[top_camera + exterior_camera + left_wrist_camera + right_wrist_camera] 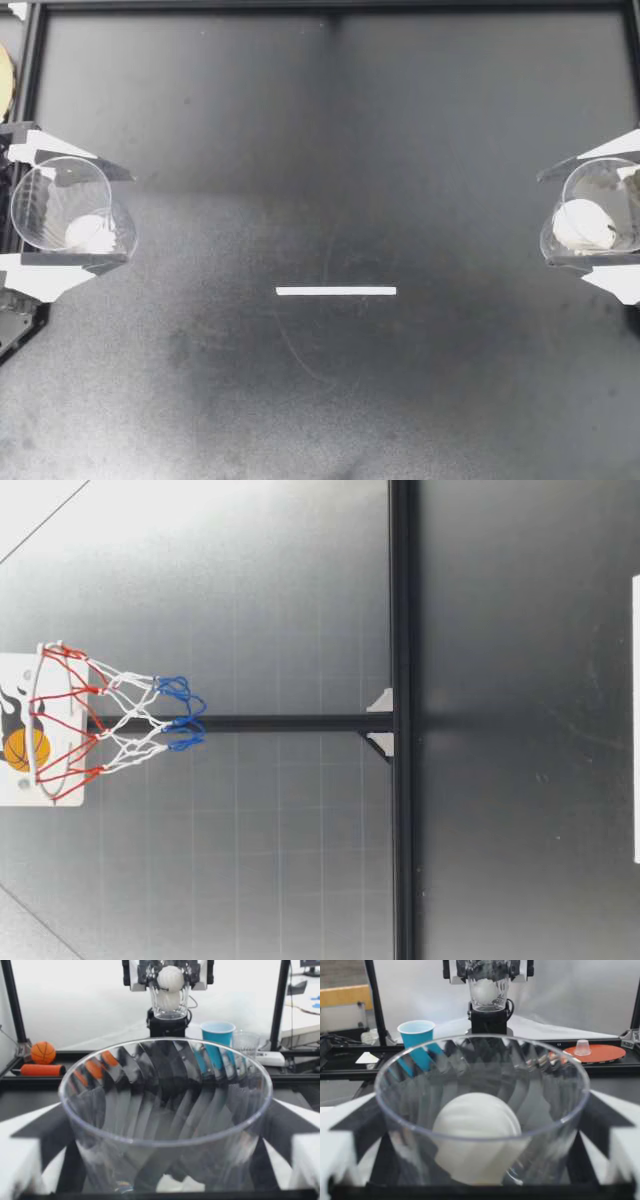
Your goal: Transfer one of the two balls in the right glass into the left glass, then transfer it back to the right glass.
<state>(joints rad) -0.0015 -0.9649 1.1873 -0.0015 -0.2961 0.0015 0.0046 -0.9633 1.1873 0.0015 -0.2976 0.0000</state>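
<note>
- My left gripper (68,215), at 9 o'clock on the table (320,120), clamps the left glass (40,195) from both sides. A white ball (88,232) lies inside it.
- My right gripper (594,212), at 3 o'clock, likewise grips the right glass (612,180), which holds two white balls (583,225).
- A white tape strip (335,291) lies between them, just toward 6 o'clock from centre.
- Only the wrist views show a blue cup (217,1035). The left wrist view adds an orange mini basketball (43,1052).
- Only the low view shows a netted hoop (110,725). Its backboard (18,780) bears a flame-and-ball picture.

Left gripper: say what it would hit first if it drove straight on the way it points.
Likely the right glass, held by my right gripper opposite. Beyond the left glass that my left gripper holds, only open table lies between them; matching height is unclear.
</note>
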